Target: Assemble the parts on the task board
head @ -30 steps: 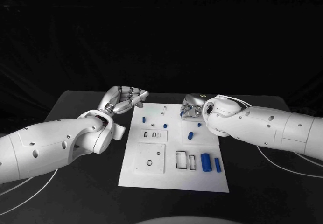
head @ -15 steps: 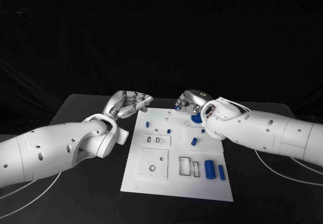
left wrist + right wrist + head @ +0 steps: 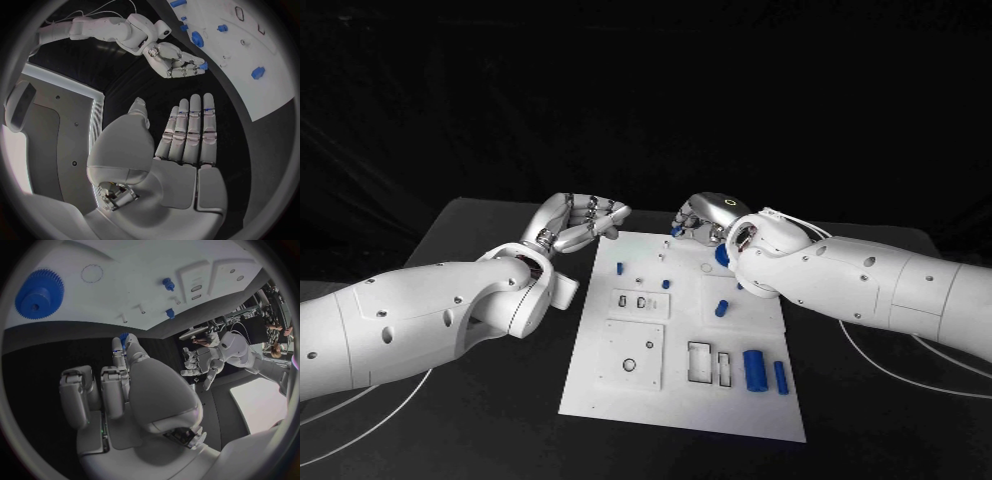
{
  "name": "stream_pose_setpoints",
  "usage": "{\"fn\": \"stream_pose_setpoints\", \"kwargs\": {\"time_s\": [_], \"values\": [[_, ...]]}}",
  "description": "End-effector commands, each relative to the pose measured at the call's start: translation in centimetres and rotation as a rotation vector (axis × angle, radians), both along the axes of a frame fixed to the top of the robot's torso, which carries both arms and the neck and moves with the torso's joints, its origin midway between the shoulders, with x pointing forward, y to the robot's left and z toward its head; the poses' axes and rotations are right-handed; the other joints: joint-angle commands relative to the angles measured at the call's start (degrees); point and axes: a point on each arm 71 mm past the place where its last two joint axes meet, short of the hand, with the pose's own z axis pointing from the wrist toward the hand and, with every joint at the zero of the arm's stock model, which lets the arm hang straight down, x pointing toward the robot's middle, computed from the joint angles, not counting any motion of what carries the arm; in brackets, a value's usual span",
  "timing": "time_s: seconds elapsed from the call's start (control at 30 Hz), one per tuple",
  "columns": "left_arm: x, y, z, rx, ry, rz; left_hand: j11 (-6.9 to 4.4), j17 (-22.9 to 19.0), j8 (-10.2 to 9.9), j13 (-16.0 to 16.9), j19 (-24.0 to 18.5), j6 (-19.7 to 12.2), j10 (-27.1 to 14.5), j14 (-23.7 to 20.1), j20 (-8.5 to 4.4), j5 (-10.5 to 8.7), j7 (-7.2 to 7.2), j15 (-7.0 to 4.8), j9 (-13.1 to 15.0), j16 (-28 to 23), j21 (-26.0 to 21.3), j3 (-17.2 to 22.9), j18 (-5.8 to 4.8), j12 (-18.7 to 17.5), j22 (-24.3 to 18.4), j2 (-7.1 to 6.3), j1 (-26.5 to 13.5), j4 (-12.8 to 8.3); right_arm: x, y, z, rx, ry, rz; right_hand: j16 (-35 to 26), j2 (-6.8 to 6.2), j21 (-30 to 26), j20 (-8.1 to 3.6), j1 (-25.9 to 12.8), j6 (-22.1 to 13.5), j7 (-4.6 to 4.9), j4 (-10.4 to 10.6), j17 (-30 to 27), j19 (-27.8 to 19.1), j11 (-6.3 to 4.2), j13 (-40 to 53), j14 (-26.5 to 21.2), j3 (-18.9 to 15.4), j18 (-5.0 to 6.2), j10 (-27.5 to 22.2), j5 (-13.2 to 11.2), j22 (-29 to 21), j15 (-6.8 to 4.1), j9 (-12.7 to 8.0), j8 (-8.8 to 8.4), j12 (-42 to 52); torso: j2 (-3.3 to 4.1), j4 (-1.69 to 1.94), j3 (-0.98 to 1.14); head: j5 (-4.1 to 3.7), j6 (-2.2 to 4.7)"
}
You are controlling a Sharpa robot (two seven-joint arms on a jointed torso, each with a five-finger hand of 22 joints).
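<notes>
- The right hand [image 3: 704,215] hangs over the far edge of the white board [image 3: 682,400]. Thumb and a finger look pressed on a small blue piece [image 3: 124,337], though I cannot tell this for certain.
- The blue gear [image 3: 39,293] lies flat on the board just beside that hand, nearer than any other part and much nearer to it than to the left hand [image 3: 581,218].
- The left hand hovers off the board's far left corner, fingers straight and side by side, holding nothing.
- The right wrist view shows the gear's teeth and the dotted ring [image 3: 92,273] beside it; from the head camera the arm hides most of the gear.
- The blue cylinder [image 3: 754,369] lies lengthwise on the board's near right part.
</notes>
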Motion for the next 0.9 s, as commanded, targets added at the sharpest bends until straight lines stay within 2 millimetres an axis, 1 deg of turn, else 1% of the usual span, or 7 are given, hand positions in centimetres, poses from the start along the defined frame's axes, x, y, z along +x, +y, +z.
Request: {"fn": "stream_pose_setpoints", "kwargs": {"time_s": [0.03, 0.13, 0.37, 0.53, 0.6, 0.7, 0.9], "values": [[-0.04, -0.30, 0.51, -0.008, -0.020, -0.015, -0.02, -0.05, -0.06, 0.07, -0.35, 0.00, -0.24, -0.22, -0.13, -0.36, 0.39, 0.02, 0.05, -0.33, -0.17, -0.47, 0.07, -0.12, -0.05, 0.47, 0.32, 0.00, 0.08, 0.15, -0.24, -0.030, 0.029, 0.013, 0.23, 0.01, 0.26, -0.16, 0.26, 1.03, -0.80, -0.10, 15.08, 5.99, 0.16, -0.03, 5.97, 0.41, -0.39, -0.14, 0.29, 15.09, 0.24, 0.53, -0.24, -0.28, 0.77, 0.29, -0.24, 0.08, -0.09], [-0.03, -0.32, 0.70, -0.009, -0.024, -0.016, -0.01, -0.08, -0.06, 0.08, -0.37, 0.00, -0.25, -0.27, -0.10, -0.36, 0.40, 0.03, 0.06, -0.37, -0.25, -0.48, 0.07, -0.12, -0.09, 0.49, 0.36, 0.00, 0.22, 0.18, -0.30, -0.040, 0.036, 0.009, 0.23, 0.01, 0.26, -0.16, 0.26, 1.03, -0.80, -0.10, 15.08, 5.99, 0.16, -0.03, 5.97, 0.41, -0.39, -0.14, 0.29, 15.09, 0.24, 0.53, -0.24, -0.28, 1.04, 0.48, -0.32, 0.00, -0.04], [0.05, -0.31, 0.96, -0.009, -0.028, -0.019, -0.01, -0.08, -0.06, 0.08, -0.37, 0.00, -0.26, -0.28, -0.10, -0.36, 0.40, 0.03, 0.06, -0.38, -0.26, -0.48, 0.07, -0.12, -0.10, 0.49, 0.37, 0.00, 0.49, 0.11, -0.30, -0.049, 0.030, -0.005, 0.23, -0.02, 0.26, -0.15, 0.27, 0.99, -0.80, -0.05, 15.08, 5.99, 0.17, -0.02, 5.97, 0.46, -0.39, -0.19, 0.29, 15.09, 0.24, 0.51, -0.32, -0.41, 1.39, 0.96, -0.51, -0.42, -0.38], [0.10, -0.22, 1.02, -0.009, -0.030, -0.017, 0.00, -0.11, -0.07, 0.09, -0.39, -0.01, -0.27, -0.34, -0.08, -0.36, 0.41, 0.05, 0.06, -0.42, -0.34, -0.48, 0.07, -0.12, -0.14, 0.50, 0.41, -0.01, 0.60, 0.28, -0.28, -0.051, 0.025, -0.005, 0.23, -0.02, 0.26, -0.15, 0.27, 0.99, -0.80, -0.05, 15.08, 5.99, 0.17, -0.02, 5.97, 0.46, -0.39, -0.19, 0.29, 15.09, 0.24, 0.51, -0.32, -0.41, 1.33, 0.93, -0.50, -0.35, -0.46], [0.08, -0.21, 1.05, -0.009, -0.031, -0.017, 0.00, -0.11, -0.07, 0.09, -0.39, -0.01, -0.27, -0.34, -0.08, -0.36, 0.41, 0.05, 0.06, -0.42, -0.34, -0.48, 0.07, -0.12, -0.14, 0.50, 0.41, -0.01, 0.62, 0.39, -0.29, -0.052, 0.025, -0.003, 0.23, -0.02, 0.26, -0.15, 0.27, 0.99, -0.80, -0.05, 15.08, 5.99, 0.17, -0.02, 5.97, 0.46, -0.39, -0.19, 0.29, 15.09, 0.24, 0.51, -0.32, -0.41, 1.42, 0.96, -0.59, -0.44, -0.47], [0.06, -0.23, 1.09, -0.009, -0.032, -0.018, 0.00, -0.11, -0.07, 0.09, -0.39, -0.01, -0.27, -0.34, -0.08, -0.36, 0.41, 0.05, 0.06, -0.42, -0.34, -0.48, 0.07, -0.12, -0.14, 0.50, 0.41, -0.01, 0.66, 0.49, -0.31, -0.055, 0.028, -0.003, 0.23, -0.02, 0.26, -0.14, 0.28, 0.98, -0.81, -0.03, 15.08, 5.99, 0.17, -0.02, 5.97, 0.51, -0.39, -0.20, 0.29, 15.09, 0.24, 0.50, -0.35, -0.47, 1.39, 0.88, -0.56, -0.44, -0.62], [0.06, -0.30, 1.13, -0.010, -0.032, -0.020, 0.00, -0.11, -0.07, 0.09, -0.39, -0.01, -0.27, -0.34, -0.08, -0.36, 0.41, 0.05, 0.06, -0.42, -0.34, -0.48, 0.07, -0.12, -0.14, 0.50, 0.41, -0.01, 0.79, 0.54, -0.35, -0.058, 0.031, -0.006, 0.23, -0.07, 0.26, -0.14, 0.30, 0.90, -0.82, 0.02, 15.08, 5.99, 0.16, -0.02, 5.97, 0.59, -0.39, -0.27, 0.29, 15.09, 0.23, 0.47, -0.45, -0.62, 1.31, 0.90, -0.57, -0.50, -0.77]]}}
